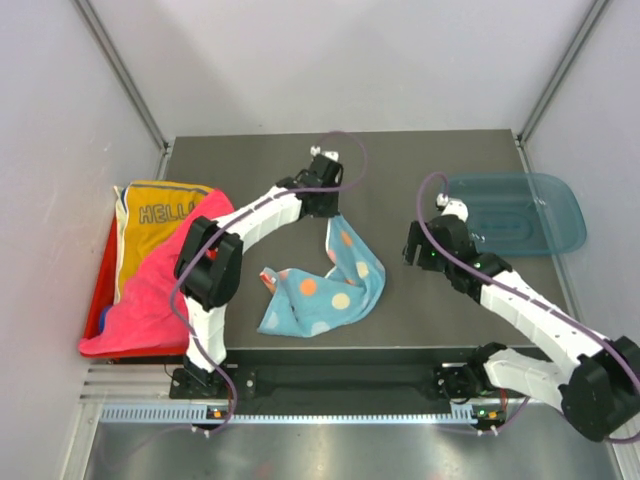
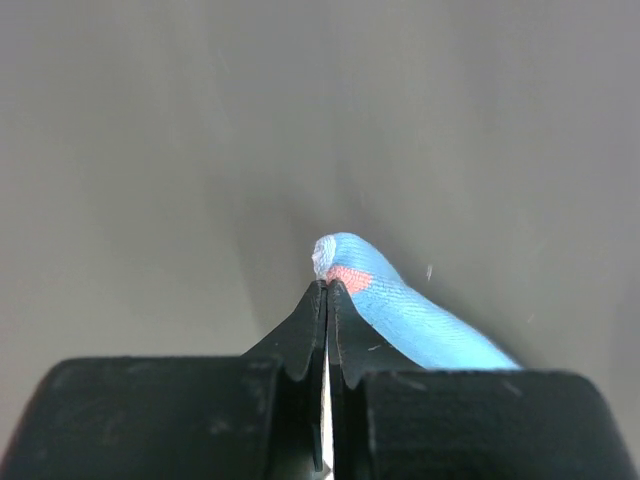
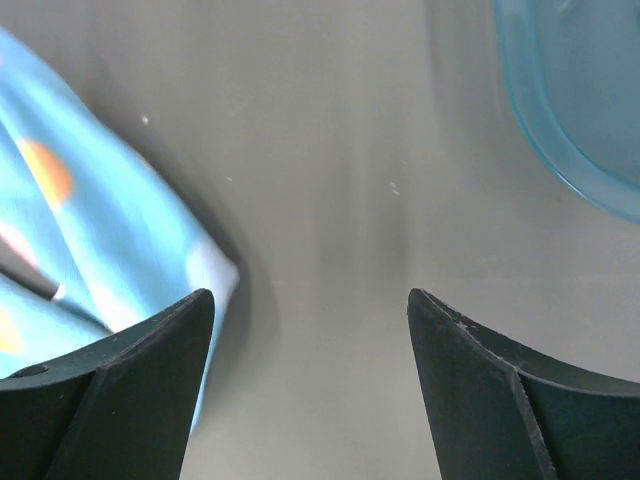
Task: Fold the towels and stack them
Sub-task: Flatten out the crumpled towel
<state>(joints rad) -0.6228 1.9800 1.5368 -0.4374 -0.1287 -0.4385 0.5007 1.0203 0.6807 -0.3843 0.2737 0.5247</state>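
A light blue dotted towel point(image 1: 330, 285) lies crumpled on the dark table, with one corner lifted up. My left gripper point(image 1: 330, 205) is shut on that corner point(image 2: 345, 270) and holds it above the table at the middle back. My right gripper point(image 1: 418, 250) is open and empty, just right of the towel, whose edge point(image 3: 90, 220) shows at the left of the right wrist view. A hot pink towel point(image 1: 150, 290) and a yellow "HELLO" towel point(image 1: 155, 225) lie heaped at the left.
A red tray point(image 1: 104, 290) lies under the heap at the table's left edge. A translucent teal bin point(image 1: 515, 212) stands at the right back, also in the right wrist view point(image 3: 580, 100). Grey walls enclose the table.
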